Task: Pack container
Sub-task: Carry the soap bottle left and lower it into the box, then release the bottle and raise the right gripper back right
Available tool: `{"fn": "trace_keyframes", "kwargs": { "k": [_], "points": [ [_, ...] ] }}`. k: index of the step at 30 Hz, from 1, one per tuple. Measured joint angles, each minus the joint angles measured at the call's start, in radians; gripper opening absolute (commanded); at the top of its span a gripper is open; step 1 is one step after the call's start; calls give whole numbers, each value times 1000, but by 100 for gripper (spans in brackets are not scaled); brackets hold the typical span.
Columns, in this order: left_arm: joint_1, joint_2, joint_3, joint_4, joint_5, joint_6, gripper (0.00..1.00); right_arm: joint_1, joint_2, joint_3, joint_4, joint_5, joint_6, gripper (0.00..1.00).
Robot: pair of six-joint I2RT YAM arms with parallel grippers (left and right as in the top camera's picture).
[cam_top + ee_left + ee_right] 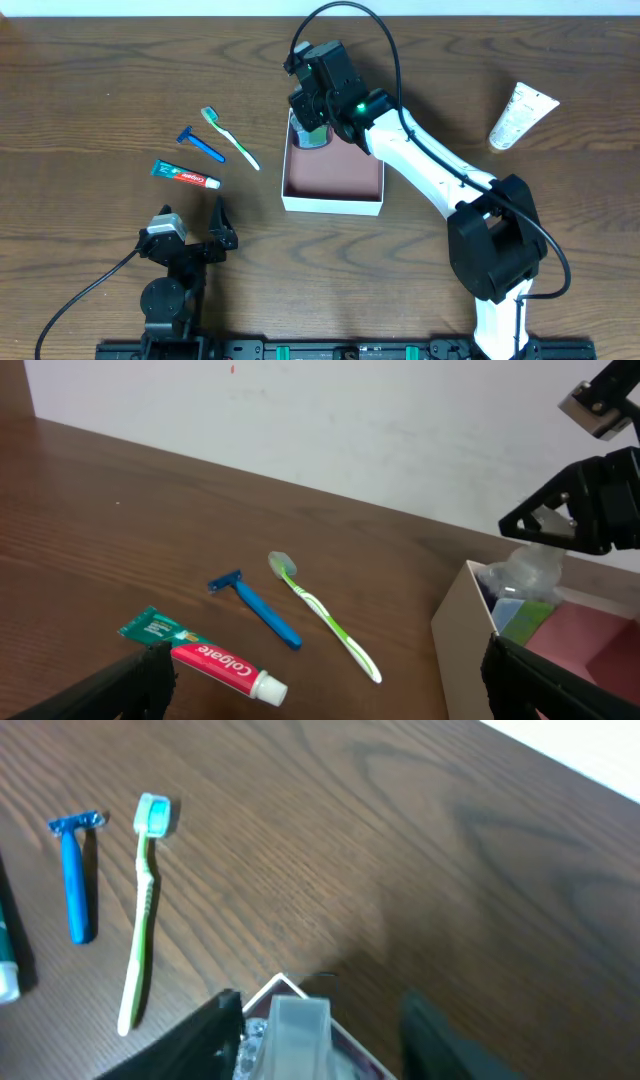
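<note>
The container [333,175], a square shallow box with white walls and a reddish-brown inside, sits mid-table. My right gripper [314,118] hangs over its far left corner. In the right wrist view that gripper [320,1010] is open, and a translucent plastic item [296,1032] stands between the fingers with a gap to the right one. That item, a clear bottle with a green-white label [525,622], stands in that same corner. My left gripper [196,232] is open and empty near the front left. A toothpaste tube [185,174], a blue razor [200,143] and a green toothbrush [230,137] lie left of the box.
A white tube [522,115] lies at the far right of the table. The right arm's white link [430,165] crosses above the container's right side. The left wrist view shows the container's near wall [460,625] close to the left gripper's right finger.
</note>
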Motion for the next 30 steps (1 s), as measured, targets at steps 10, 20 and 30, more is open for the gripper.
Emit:
{"fn": "trace_keyframes", "kwargs": {
  "k": [10,20,30],
  "points": [
    [0,0,0,0,0,0,98,0,0,0,12,1,-1,57],
    [0,0,0,0,0,0,98,-4,-139,0,-53,31,20,62],
    [0,0,0,0,0,0,98,-140,-434,28,-431,68,170,62]
  ]
}}
